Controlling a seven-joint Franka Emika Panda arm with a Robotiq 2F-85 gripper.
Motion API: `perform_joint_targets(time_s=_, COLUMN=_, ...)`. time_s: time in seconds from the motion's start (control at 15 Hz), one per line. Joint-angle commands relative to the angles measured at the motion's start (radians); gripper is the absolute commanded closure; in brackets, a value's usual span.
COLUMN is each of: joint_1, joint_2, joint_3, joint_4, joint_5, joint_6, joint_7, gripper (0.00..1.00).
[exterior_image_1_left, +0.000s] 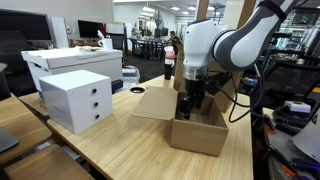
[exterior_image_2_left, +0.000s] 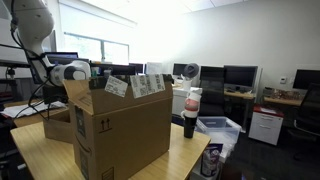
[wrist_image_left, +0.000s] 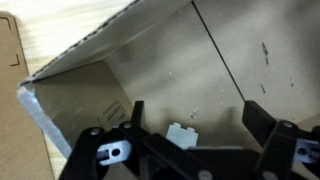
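Observation:
My gripper (wrist_image_left: 195, 120) is open and reaches down into an open cardboard box (wrist_image_left: 170, 60). A small white block (wrist_image_left: 181, 134) lies on the box floor between the two black fingers, apart from both. In an exterior view the gripper (exterior_image_1_left: 190, 103) hangs inside the small open box (exterior_image_1_left: 200, 132) on the wooden table (exterior_image_1_left: 120, 150). In the other exterior view the arm (exterior_image_2_left: 70, 72) shows behind a large cardboard box (exterior_image_2_left: 120, 125), and the gripper itself is hidden.
A white drawer unit (exterior_image_1_left: 78, 98) and a white lidded box (exterior_image_1_left: 70, 60) stand beside the small box. A dark bottle (exterior_image_2_left: 190, 112) and a white bin (exterior_image_2_left: 218, 132) sit near the large box. Desks, monitors and chairs fill the room behind.

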Motion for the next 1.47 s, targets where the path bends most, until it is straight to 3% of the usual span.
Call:
perform_joint_targets(time_s=0.0, joint_1=-0.006, joint_2=0.012, joint_3=-0.004, joint_4=-0.009, joint_5=0.004, joint_6=0.007, joint_7=-0.033, gripper=0.0)
perform_joint_targets(time_s=0.73, joint_1=0.014, joint_2=0.089, joint_3=-0.052, joint_4=0.084, joint_5=-0.081, joint_6=0.006, joint_7=0.005, gripper=0.0)
perform_joint_targets(time_s=0.8, joint_1=0.013, joint_2=0.11, joint_3=-0.064, joint_4=0.103, joint_5=-0.087, joint_6=0.008, joint_7=0.002, gripper=0.25)
perform_joint_targets(time_s=0.93, joint_1=0.014, joint_2=0.139, joint_3=-0.08, joint_4=0.127, joint_5=-0.099, joint_6=0.016, joint_7=0.002, gripper=0.3)
perform_joint_targets(time_s=1.07, joint_1=0.018, joint_2=0.17, joint_3=-0.099, joint_4=0.151, joint_5=-0.113, joint_6=0.021, joint_7=0.004, gripper=0.46)
perform_joint_targets(time_s=1.4, joint_1=0.03, joint_2=0.21, joint_3=-0.117, joint_4=0.192, joint_5=-0.12, joint_6=0.025, joint_7=-0.003, gripper=0.75)
